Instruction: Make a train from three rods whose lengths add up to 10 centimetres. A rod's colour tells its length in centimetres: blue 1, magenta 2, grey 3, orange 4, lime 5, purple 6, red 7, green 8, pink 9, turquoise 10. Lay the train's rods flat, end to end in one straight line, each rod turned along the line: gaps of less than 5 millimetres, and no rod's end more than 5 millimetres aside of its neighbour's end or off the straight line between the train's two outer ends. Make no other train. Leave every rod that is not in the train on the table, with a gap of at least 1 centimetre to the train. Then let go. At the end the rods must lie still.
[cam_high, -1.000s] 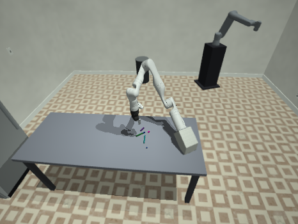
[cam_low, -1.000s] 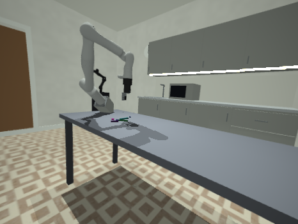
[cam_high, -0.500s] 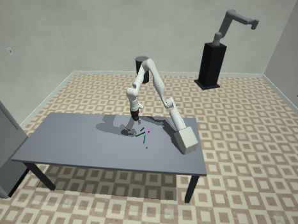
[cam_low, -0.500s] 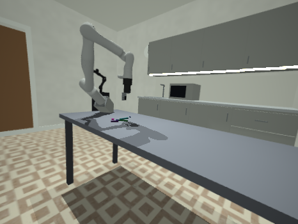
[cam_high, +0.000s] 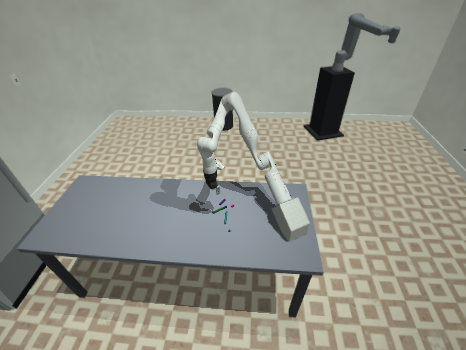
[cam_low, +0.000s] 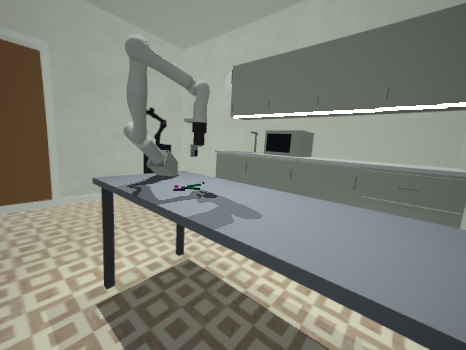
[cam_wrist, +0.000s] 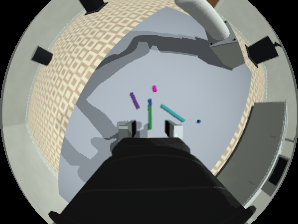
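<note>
Several small rods lie close together on the grey table. A purple rod (cam_high: 222, 202) (cam_wrist: 135, 100), a green rod (cam_high: 218, 211) (cam_wrist: 150, 117) and a turquoise rod (cam_high: 226, 217) (cam_wrist: 172, 112) lie flat at different angles. A short magenta rod (cam_high: 232, 205) (cam_wrist: 154, 88) lies beside them. One tiny blue rod (cam_high: 225, 207) (cam_wrist: 150, 102) sits at the green rod's far end. Another blue rod (cam_high: 229, 230) (cam_wrist: 198, 121) lies apart. My gripper (cam_high: 216, 189) (cam_low: 195, 150) (cam_wrist: 150, 126) is open and empty, hanging well above the table over the cluster.
The arm's white base block (cam_high: 292, 218) stands on the table right of the rods. The cluster also shows in the exterior view (cam_low: 189, 188). A second arm on a black pedestal (cam_high: 332, 101) stands far back on the floor.
</note>
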